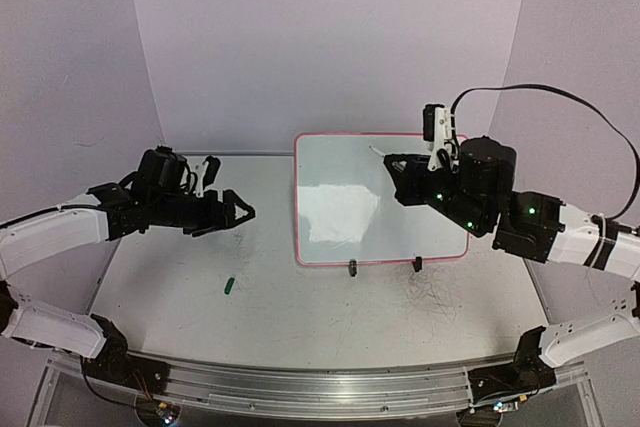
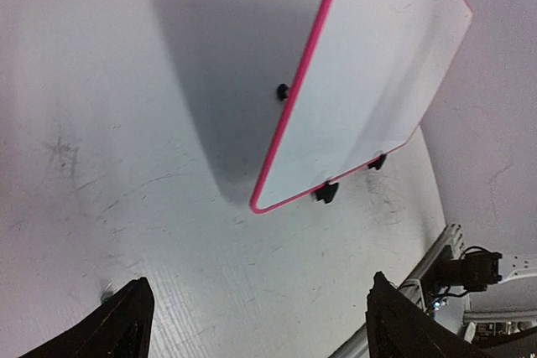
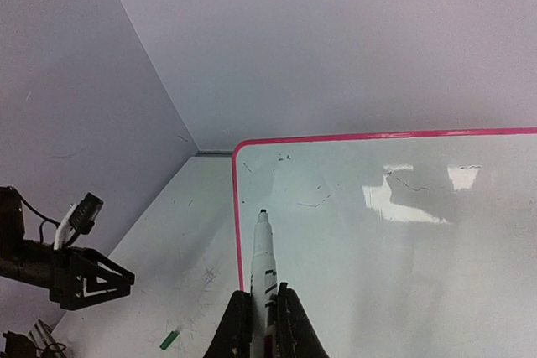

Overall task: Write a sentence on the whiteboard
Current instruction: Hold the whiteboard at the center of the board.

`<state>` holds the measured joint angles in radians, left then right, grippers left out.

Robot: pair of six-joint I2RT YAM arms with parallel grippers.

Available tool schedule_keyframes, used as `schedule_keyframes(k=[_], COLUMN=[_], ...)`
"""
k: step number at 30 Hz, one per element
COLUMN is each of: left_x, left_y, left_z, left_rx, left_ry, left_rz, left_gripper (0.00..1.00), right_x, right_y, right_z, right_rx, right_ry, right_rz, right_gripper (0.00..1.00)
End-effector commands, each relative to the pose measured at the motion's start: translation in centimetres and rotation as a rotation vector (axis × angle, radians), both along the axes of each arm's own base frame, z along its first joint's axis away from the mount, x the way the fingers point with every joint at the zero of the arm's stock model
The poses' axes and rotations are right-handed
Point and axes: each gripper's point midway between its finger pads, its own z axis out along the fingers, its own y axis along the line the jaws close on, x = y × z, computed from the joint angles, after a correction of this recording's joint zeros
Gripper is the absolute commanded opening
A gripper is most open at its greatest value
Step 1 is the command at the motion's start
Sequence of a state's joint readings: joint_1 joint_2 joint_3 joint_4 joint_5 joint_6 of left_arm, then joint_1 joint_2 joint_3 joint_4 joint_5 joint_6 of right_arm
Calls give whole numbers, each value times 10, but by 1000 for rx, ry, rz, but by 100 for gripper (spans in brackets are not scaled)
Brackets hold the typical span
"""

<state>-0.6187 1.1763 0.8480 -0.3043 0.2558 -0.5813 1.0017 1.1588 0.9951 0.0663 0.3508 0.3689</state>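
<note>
Currently, the whiteboard (image 1: 345, 197) stands upright near the far edge of the counter (image 1: 160, 297), right of centre. No sentence is legible on it; only faint scuffs show. Judged from this, writing has not begun and the whole line remains. My right gripper (image 3: 262, 324) is clamped on a marker (image 3: 263, 257), tip aimed at the board's top-left corner; contact cannot be confirmed. My left gripper (image 1: 228, 215) hangs empty, jaws wide apart, off the board's left edge.

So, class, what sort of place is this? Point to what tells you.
Probably a robotics lab bench: left arm and right arm mounted on a metal rail, a scuffed white table enclosed by plain backdrop walls, and a marker aimed at a small whiteboard.
</note>
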Motion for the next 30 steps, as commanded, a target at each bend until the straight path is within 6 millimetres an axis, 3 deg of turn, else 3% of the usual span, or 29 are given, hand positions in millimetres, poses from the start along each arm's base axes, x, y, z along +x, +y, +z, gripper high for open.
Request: schedule_keyframes(k=[1,8,11,17,25,30], left_x=[13,43,58,88,121,124], left_y=[-35,-69,-84,-96,-87,-101], left_z=[74,101,90,84,73,72], left_rx=[-204,-360,-361,-352,-355,-395], left_ry=[-181,-243,-214,-218,-200,-179], left_rz=[-172,-281,-307,-320,-310,-417], left_gripper=[89,84,75,74,65,61], right_x=[-1,0,4,9,16,25], right_y=[12,27,33,54,85,89], right_z=[-14,-38,-40,-48,-54,-53], right_rx=[-103,-177,-185,-197,-155,-123], right_ry=[89,140,127,95,57,44], right_rz=[-9,13,18,68,146,124], right_gripper=[0,0,0,0,0,0])
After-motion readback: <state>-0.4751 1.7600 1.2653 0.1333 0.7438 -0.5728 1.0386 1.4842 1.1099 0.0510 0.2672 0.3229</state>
